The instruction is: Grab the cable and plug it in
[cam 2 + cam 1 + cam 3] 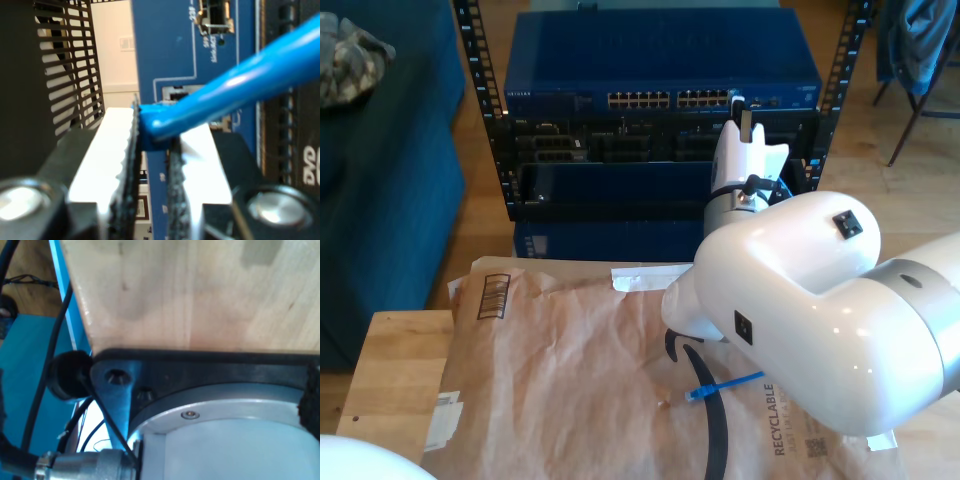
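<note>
My second end effector (152, 165) pinches the cable (235, 95) just behind its plug, before the blue switch (660, 60) – its free end (698, 393) lies at six o'clock on the table (395, 360). Light, limp – grip near the plug. My first end effector's state: open.

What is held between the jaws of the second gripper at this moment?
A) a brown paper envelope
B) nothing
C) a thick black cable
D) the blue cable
D: in the second wrist view my second gripper is closed on the blue cable, facing the blue switch.
</note>
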